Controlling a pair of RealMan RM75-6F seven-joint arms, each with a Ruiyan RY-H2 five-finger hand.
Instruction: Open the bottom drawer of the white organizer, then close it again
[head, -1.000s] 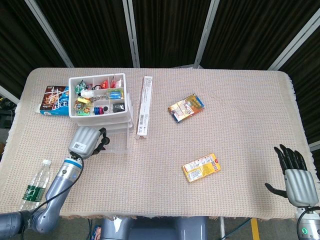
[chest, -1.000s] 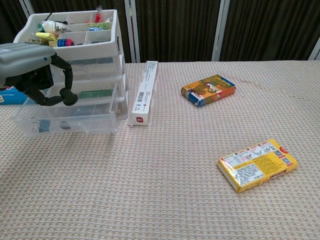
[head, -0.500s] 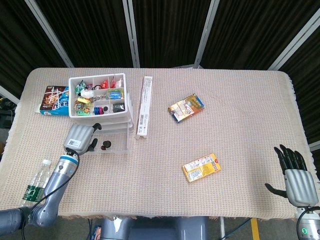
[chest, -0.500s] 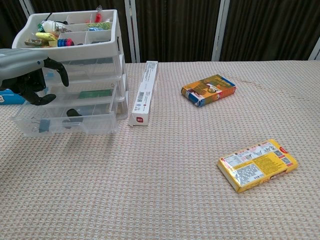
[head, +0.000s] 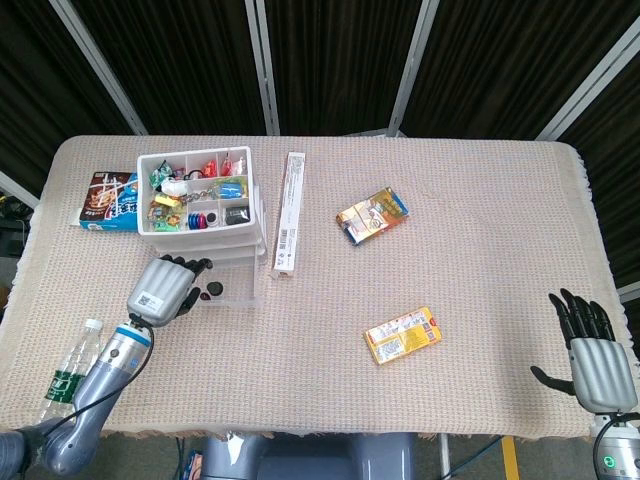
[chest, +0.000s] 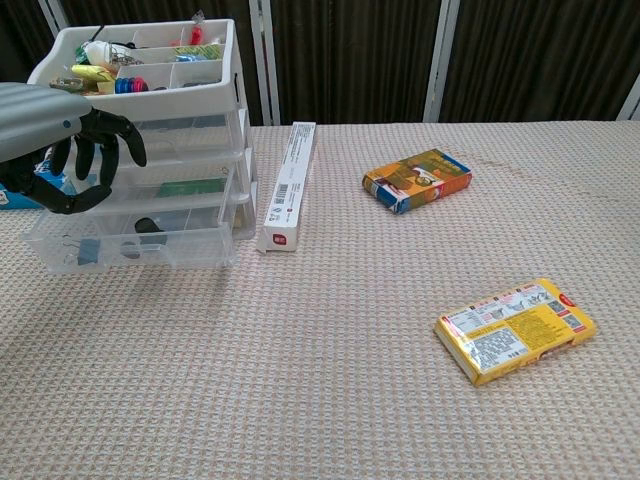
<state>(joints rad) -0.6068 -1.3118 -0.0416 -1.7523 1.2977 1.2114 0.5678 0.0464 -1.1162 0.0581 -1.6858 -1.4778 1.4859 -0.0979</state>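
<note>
Your left hand (chest: 60, 150) hovers with released fingers (chest: 100, 140) before the open bottom drawer (chest: 130, 240); push off-center and the white organizer (chest: 190, 100) could skid backward.

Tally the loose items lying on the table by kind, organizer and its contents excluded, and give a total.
Snack boxes or packets: 3
Long white box: 1
Water bottle: 1
Total: 5

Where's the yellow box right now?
The yellow box lies flat on the table's near middle in the head view, nearer the robot than the orange snack pack and well left of the right hand.
</note>
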